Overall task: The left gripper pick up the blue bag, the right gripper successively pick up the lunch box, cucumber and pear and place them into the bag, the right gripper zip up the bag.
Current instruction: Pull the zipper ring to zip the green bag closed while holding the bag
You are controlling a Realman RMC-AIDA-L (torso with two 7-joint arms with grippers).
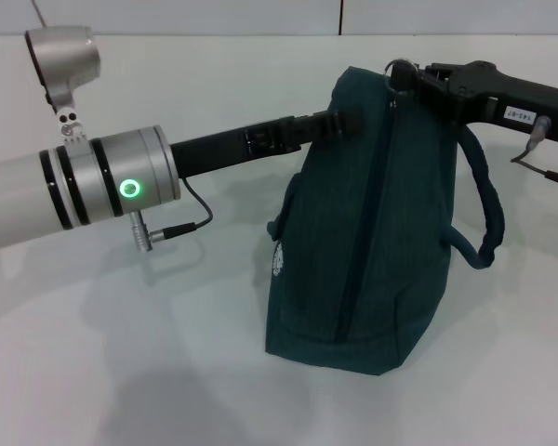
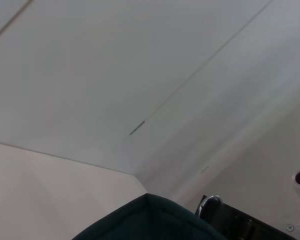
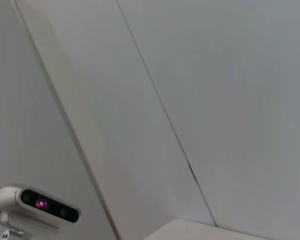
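Observation:
The blue bag point(image 1: 372, 242) stands upright on the white table, and its long top zipper looks closed. My left gripper point(image 1: 340, 121) reaches in from the left and is still open at the bag's upper left edge. My right gripper point(image 1: 417, 80) comes from the right and is at the bag's top end, shut at the metal ring pull point(image 1: 397, 67). One loop handle point(image 1: 488, 209) hangs on the bag's right side. The left wrist view shows the bag's top point(image 2: 150, 220), the ring pull point(image 2: 210, 204) and the right gripper point(image 2: 240, 226). The lunch box, cucumber and pear are out of view.
White table point(image 1: 121, 353) spreads all around the bag, with a pale wall behind. A cable point(image 1: 181, 226) hangs from my left wrist. The right wrist view shows only wall panels and the left arm's silver camera point(image 3: 39, 206).

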